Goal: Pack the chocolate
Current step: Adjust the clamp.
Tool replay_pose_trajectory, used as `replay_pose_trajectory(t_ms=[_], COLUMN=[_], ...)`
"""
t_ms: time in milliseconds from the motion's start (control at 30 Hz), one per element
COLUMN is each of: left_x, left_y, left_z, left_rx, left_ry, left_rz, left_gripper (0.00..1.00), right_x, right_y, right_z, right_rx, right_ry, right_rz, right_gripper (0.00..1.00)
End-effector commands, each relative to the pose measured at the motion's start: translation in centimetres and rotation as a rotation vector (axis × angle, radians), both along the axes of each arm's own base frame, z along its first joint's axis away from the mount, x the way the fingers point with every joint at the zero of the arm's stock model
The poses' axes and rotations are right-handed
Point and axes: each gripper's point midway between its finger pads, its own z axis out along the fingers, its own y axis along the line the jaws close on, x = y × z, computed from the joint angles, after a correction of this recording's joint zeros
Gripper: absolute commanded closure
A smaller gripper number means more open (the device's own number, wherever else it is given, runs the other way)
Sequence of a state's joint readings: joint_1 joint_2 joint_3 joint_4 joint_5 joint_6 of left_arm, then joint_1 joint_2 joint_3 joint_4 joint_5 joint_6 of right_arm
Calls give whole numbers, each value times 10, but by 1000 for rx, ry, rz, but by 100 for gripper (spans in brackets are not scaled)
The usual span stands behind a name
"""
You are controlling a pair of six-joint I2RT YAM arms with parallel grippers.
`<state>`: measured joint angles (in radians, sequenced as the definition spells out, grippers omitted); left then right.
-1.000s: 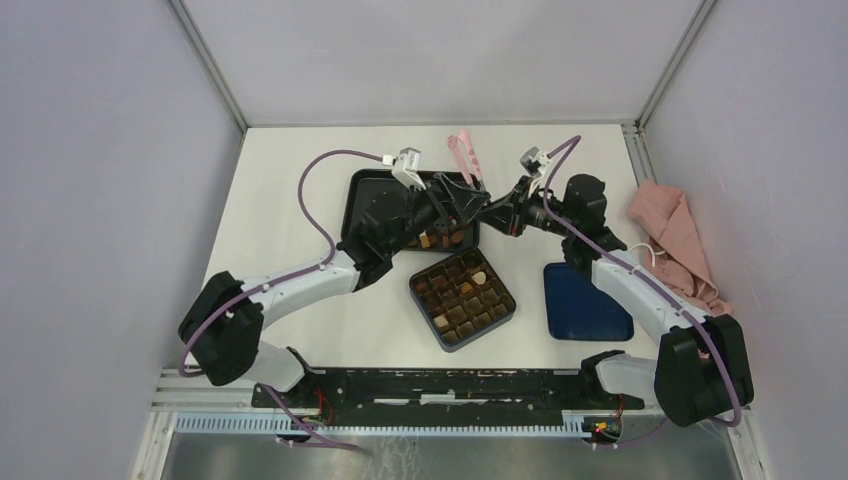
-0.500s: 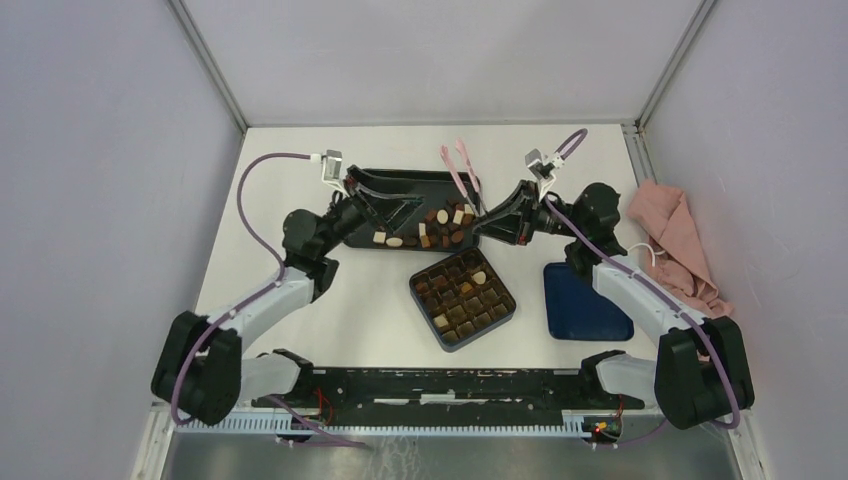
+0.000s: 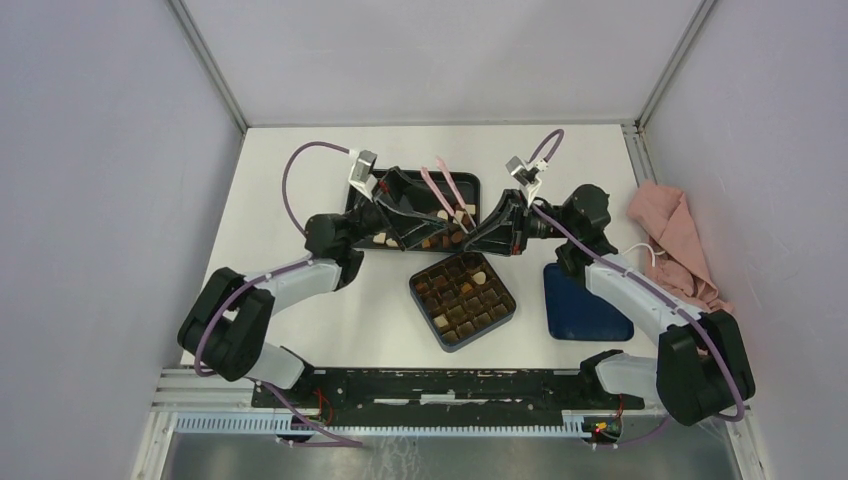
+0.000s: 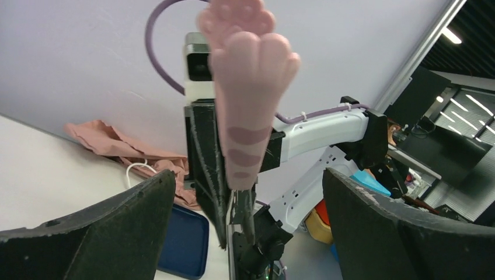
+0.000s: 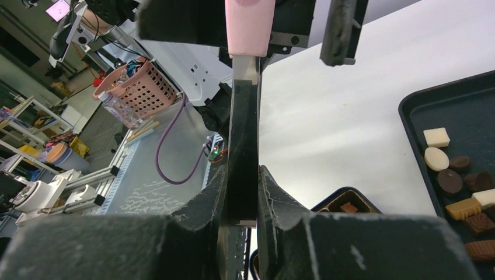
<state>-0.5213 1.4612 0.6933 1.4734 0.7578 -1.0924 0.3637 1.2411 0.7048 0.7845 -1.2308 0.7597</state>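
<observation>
White bench (image 3: 600, 150) boxed in by pale grey walls: my two arms meet over a black tray (image 5: 461, 111) at the back. My right gripper (image 5: 242, 175) is pinched on the pink tweezers (image 4: 248, 87). Their long axis runs from that grip up and to the left across the tray in the top view, and the paw-shaped end points at my left wrist camera. My left gripper (image 4: 248, 175) is spread wide with a finger on either side of the tweezers, and neither finger touches them.

The loose chocolate (image 5: 450, 181) lies flat in the tray, in a band running left to right along its near side. There are dark rounds, brown squares and cream pieces, among them a cream oval. More pieces fill only some compartments of the dark box (image 3: 508, 308), which sits cornerwise just in front of the tray; which way these point is too small to tell. A blue tray (image 3: 585, 300) lies to the right of the box, and a pink cloth (image 3: 670, 235) is bunched at the bench's right edge.
</observation>
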Motion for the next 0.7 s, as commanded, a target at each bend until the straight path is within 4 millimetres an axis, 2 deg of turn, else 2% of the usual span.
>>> replay_pose_trajectory(t_ms=[0, 200, 367, 533, 600, 667], left_x=[-13, 3, 16, 22, 25, 26], left_y=[-1, -6, -8, -10, -9, -9], left_z=[38, 44, 47, 48, 46, 45], left_rx=[-87, -72, -49, -57, -67, -66], left_ry=[-183, -114, -61, -9, 17, 30], left_rz=[56, 107, 149, 142, 155, 158], left_gripper=[2, 29, 45, 71, 75, 75], right_x=[4, 13, 14, 15, 18, 25], right_y=[4, 4, 2, 2, 1, -1], right_z=[15, 2, -3, 0, 1, 1], right_rx=[9, -54, -80, -87, -106, -145], right_ry=[-75, -119, -148, -173, -211, -263], right_rz=[12, -21, -28, -27, -37, -66], right_gripper=[100, 100, 100, 98, 91, 74])
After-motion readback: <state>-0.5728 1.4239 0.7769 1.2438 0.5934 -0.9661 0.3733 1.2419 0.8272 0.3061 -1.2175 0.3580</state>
